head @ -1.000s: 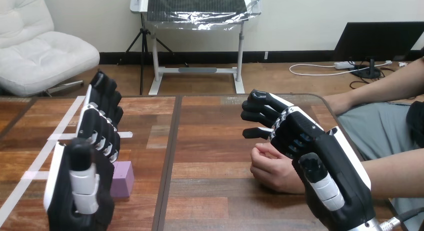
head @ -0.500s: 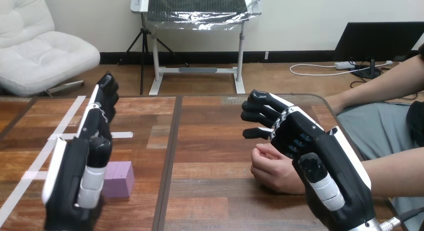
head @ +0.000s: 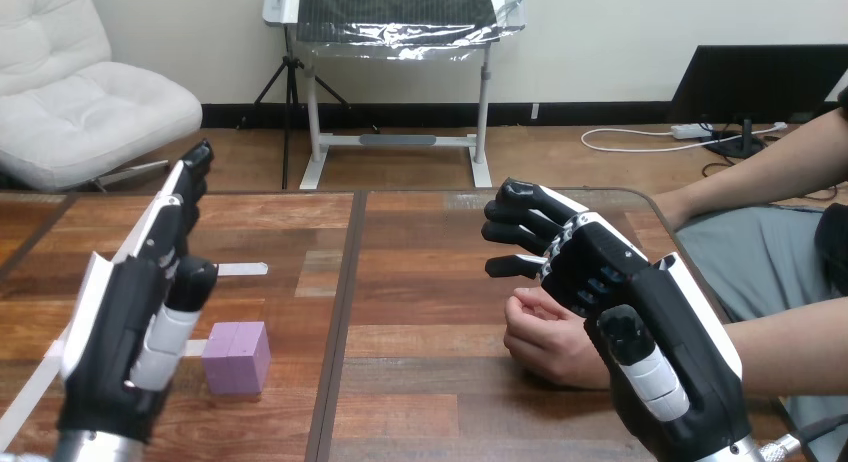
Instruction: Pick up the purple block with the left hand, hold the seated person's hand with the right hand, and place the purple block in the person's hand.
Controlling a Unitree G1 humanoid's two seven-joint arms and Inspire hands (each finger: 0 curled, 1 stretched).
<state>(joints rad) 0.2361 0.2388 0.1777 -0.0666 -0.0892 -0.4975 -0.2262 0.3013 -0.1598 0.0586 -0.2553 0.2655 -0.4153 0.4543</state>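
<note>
The small purple cube-shaped block [head: 237, 357] sits on the brown wooden table [head: 430, 232], on its left half. It is close to the near edge and just left of the dark line [head: 338, 312] that runs down the middle of the wood. The robot's left hand [head: 115, 342] is up on its side, just left of the block. Its fingers are straight and point away across the table, and its thumb [head: 178, 317] is nearest the block. It holds nothing, and it does not touch the block. A short strip of white tape [head: 243, 269] lies flat on the wood, a little way behind the block. On the right half, the person's hand [head: 545, 337] rests on the table in a loose fist, not far from the table's right edge. Its arm comes in from the right side. The robot's right hand [head: 650, 322] hangs over it and just beside it. Its fingers [head: 520, 227] are bent loosely above the fist and are not wrapped round it. I cannot tell if the two hands touch. Between the block and the person's hand there is a wide stretch of bare wood across the middle line. More bare wood runs to the far edge.
</note>
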